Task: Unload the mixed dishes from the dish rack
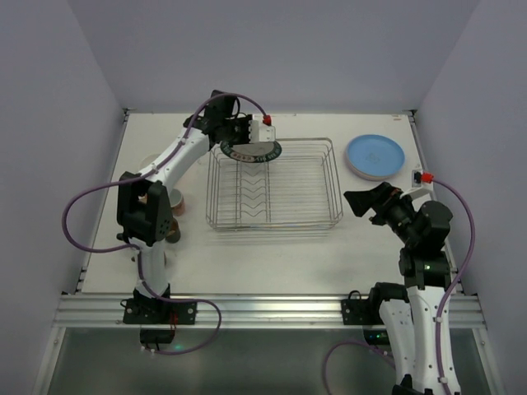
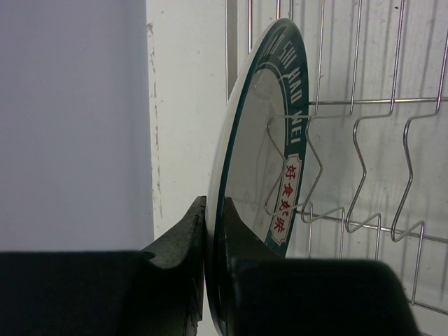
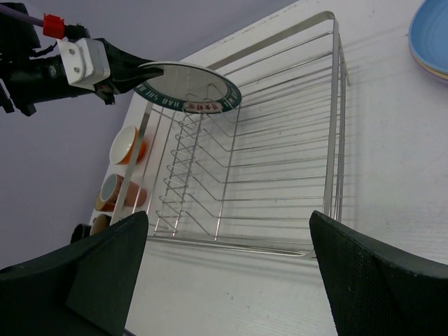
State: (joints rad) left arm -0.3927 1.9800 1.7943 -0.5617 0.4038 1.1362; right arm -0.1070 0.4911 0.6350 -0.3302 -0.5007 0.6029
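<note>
The silver wire dish rack (image 1: 284, 193) stands mid-table. My left gripper (image 1: 249, 138) is shut on the rim of a plate with a dark green patterned rim (image 1: 257, 153), held tilted on edge at the rack's back left corner. In the left wrist view my fingers (image 2: 190, 231) pinch that plate (image 2: 255, 140) beside the V-shaped dividers (image 2: 364, 168). My right gripper (image 1: 366, 197) is open and empty, just right of the rack. The right wrist view shows it (image 3: 227, 220) facing the rack (image 3: 280, 161) and the held plate (image 3: 189, 87). No other dishes show in the rack.
A blue plate (image 1: 375, 155) tops a stack at the back right. Left of the rack lie an orange bowl (image 3: 128, 144), a brown cup (image 3: 117, 192) and a dark cup (image 3: 84, 231), partly hidden by my left arm (image 1: 148, 206) in the top view.
</note>
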